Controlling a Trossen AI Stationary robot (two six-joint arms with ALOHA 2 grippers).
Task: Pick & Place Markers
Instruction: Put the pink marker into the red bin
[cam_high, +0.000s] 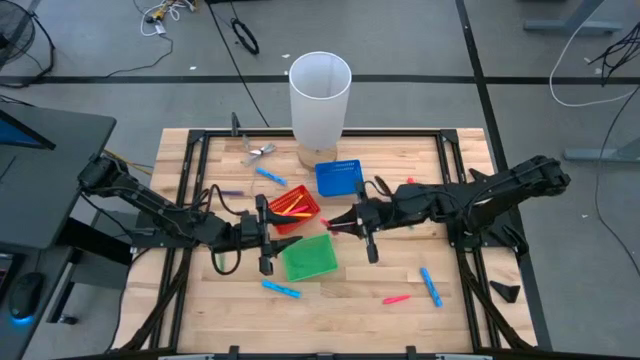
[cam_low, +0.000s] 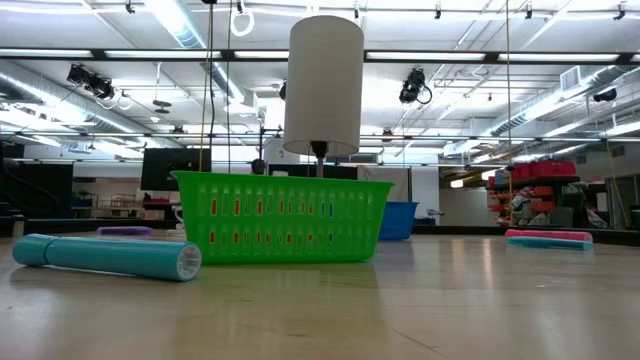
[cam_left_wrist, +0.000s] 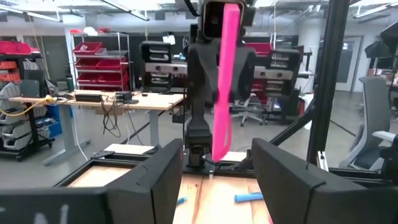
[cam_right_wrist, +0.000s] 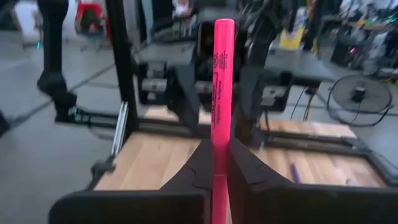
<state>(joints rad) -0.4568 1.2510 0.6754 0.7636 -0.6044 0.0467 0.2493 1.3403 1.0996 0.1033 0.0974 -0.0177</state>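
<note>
Pink marker (cam_right_wrist: 222, 93) clamped in right gripper (cam_right_wrist: 216, 168), facing left gripper (cam_high: 266, 232)

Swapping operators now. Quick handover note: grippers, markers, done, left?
Right gripper: shut on a pink marker, held above the table between the red basket and the blue basket.
Left gripper: open, empty, facing the right one, beside the green basket.
Done: some markers lie in the red basket.
Left: the held one, plus loose blue marker and others on the table, among them a blue and pink pair at front right.
</note>
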